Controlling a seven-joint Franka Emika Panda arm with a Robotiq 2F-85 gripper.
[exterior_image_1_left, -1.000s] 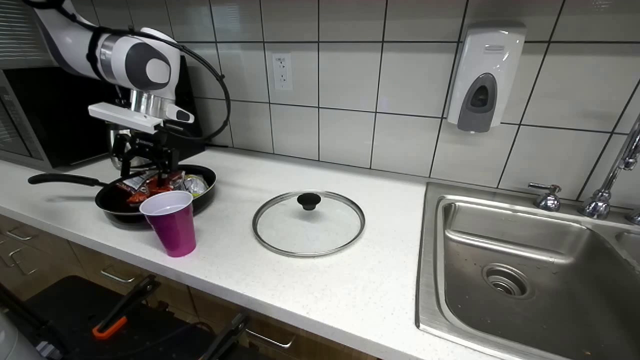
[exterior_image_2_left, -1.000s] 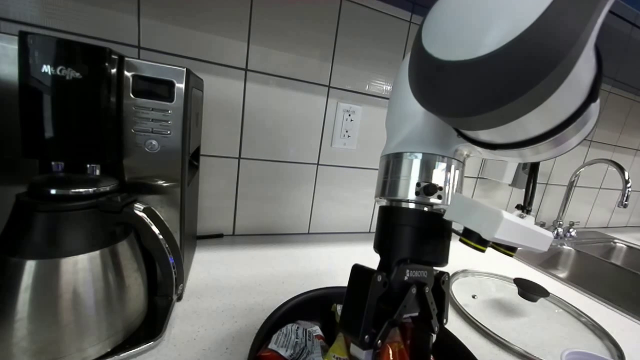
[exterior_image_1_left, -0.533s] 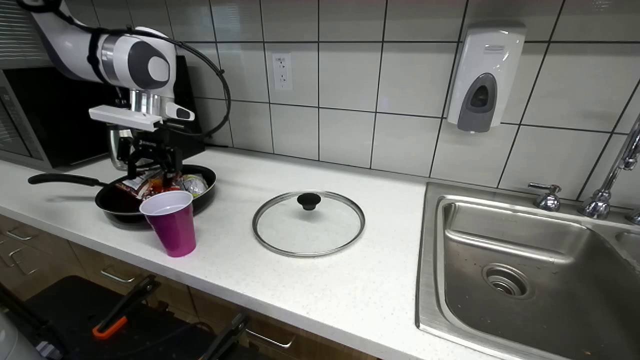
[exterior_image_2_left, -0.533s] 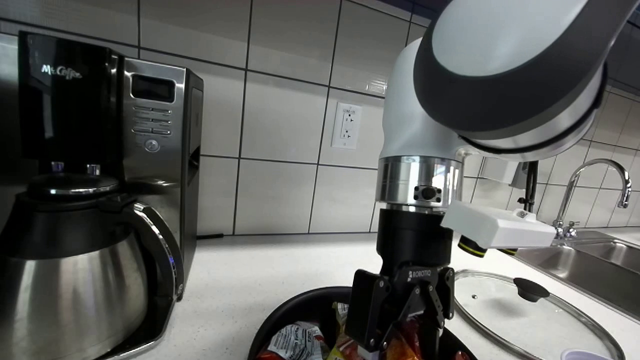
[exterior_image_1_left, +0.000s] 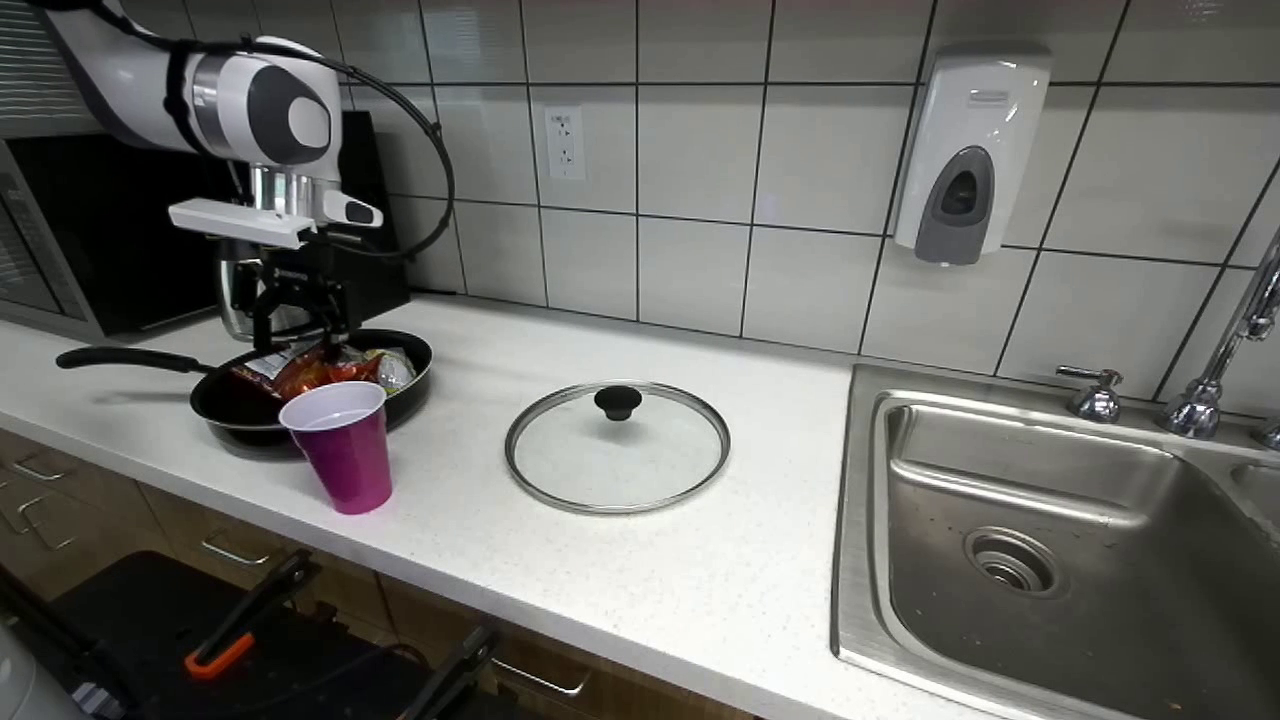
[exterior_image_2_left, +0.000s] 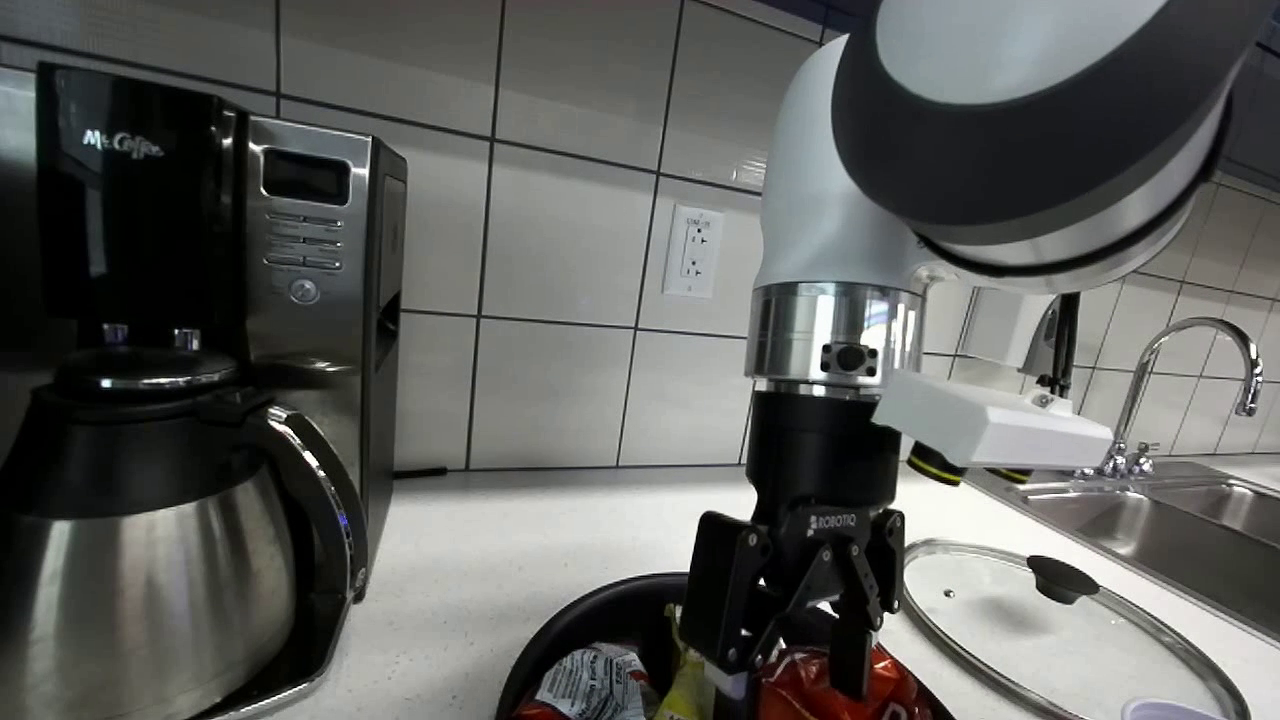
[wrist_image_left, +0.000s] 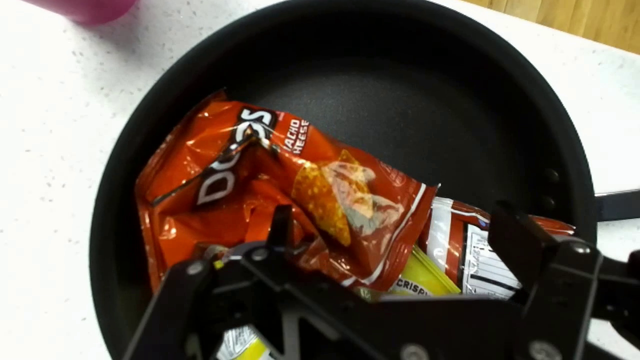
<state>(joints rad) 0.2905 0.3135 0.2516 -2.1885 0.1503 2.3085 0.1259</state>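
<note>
Gripper spread, nothing pinched, over red chip bag; can't tell if tips touch it. Bag's in black pan, overlapping a yellow packet, w/ a barcoded packet by its edge. Main risk: that overlap cd make a closing grip snag 2 at once; slick, crinkled wrap might slip. Purple cup stands just beside pan; a low move that way cd tip it. Farther: glass lid on counter, then sink.

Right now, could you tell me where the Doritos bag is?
In the wrist view, the Doritos bag lies left of centre in the black pan, partly over a yellow packet.
</note>
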